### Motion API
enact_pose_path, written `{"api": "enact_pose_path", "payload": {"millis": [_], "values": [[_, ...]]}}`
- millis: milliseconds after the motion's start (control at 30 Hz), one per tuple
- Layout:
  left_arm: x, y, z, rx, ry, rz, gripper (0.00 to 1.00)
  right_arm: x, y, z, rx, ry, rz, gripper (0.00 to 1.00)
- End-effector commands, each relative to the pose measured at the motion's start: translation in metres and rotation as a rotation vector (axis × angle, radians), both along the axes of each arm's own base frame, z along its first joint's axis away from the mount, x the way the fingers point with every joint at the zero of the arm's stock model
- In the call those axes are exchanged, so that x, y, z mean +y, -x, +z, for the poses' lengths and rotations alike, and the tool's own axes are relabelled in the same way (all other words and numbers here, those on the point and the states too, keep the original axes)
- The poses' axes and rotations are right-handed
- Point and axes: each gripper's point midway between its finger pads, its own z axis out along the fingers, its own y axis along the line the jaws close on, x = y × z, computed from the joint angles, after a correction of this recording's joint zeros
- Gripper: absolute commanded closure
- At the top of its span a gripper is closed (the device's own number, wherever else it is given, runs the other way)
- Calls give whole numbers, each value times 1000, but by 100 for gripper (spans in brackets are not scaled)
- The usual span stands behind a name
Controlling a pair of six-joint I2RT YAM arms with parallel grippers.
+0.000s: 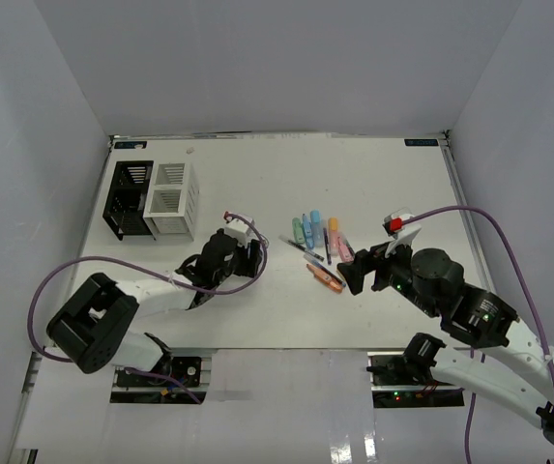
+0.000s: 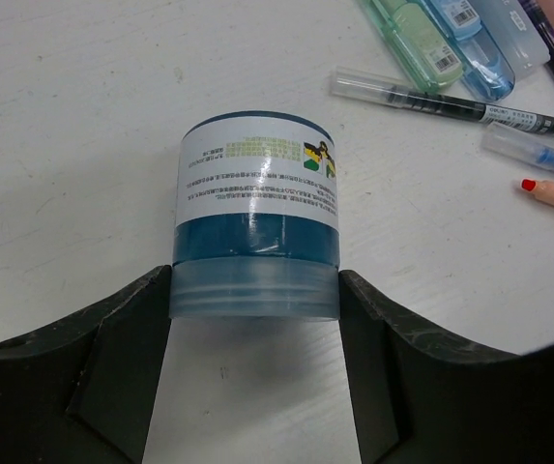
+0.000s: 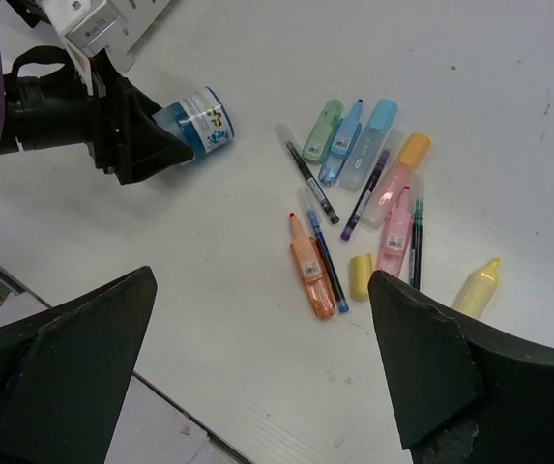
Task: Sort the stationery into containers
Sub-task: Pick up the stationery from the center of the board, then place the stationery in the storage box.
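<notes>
My left gripper (image 2: 254, 290) is shut on the round blue-white jar (image 2: 255, 213), one finger on each side of its near end. The jar also shows in the right wrist view (image 3: 199, 118), low over the table, left of the pile. My right gripper (image 3: 262, 290) is open and empty above the table in front of the stationery. The pile holds green (image 3: 322, 130), blue (image 3: 342, 155), orange (image 3: 310, 271), pink (image 3: 394, 237) and yellow (image 3: 477, 287) markers and thin dark pens (image 3: 307, 174). The black container (image 1: 127, 198) and the white container (image 1: 172, 198) stand side by side at the far left.
A loose yellow cap (image 3: 361, 275) lies beside the orange marker. Grey walls close in the white table (image 1: 286, 174) on three sides. Purple cables (image 1: 470, 213) loop off both arms. The table's near edge (image 1: 286, 348) runs just in front of the grippers.
</notes>
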Motion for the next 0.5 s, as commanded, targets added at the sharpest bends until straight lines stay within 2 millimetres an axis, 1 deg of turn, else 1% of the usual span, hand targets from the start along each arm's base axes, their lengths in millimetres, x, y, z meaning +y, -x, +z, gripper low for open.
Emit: {"api": "enact_pose_path", "payload": {"millis": [0,33,67,100,133,167,200,233,267,300,333,367,400,433,467], "values": [[-4,-15,60,-77,34,8,98,5,0,29,-29,-70,13,2],[-1,-19,72,-74,34,30,100,6,1,31,-31,-70,17,2],[6,-14,73,-22,-1,41,100,6,1,33,-34,-73,18,2],[1,-25,104,-48,23,51,100,8,0,37,-37,-77,22,1],[7,-28,113,-33,14,76,100,9,1,40,-38,-81,26,1],[14,-24,113,19,-16,88,100,10,1,41,-37,-80,33,0],[11,-32,142,-7,8,95,100,12,0,46,-37,-82,37,0],[17,-37,153,-2,5,116,100,14,1,47,-34,-81,48,0],[25,-33,152,46,-26,130,100,14,2,48,-29,-72,53,0],[29,-36,157,61,-37,142,100,17,1,47,-20,-60,59,0],[35,-47,185,34,-15,172,100,18,1,53,-24,-63,63,0],[45,-44,184,83,-49,197,100,19,1,52,-16,-49,68,0],[50,-48,184,112,-70,218,100,22,0,51,-8,-37,75,0],[65,-52,203,122,-87,271,100,24,1,55,-11,-37,91,0],[71,-55,211,132,-98,295,100,26,2,56,-11,-33,102,0]]}}
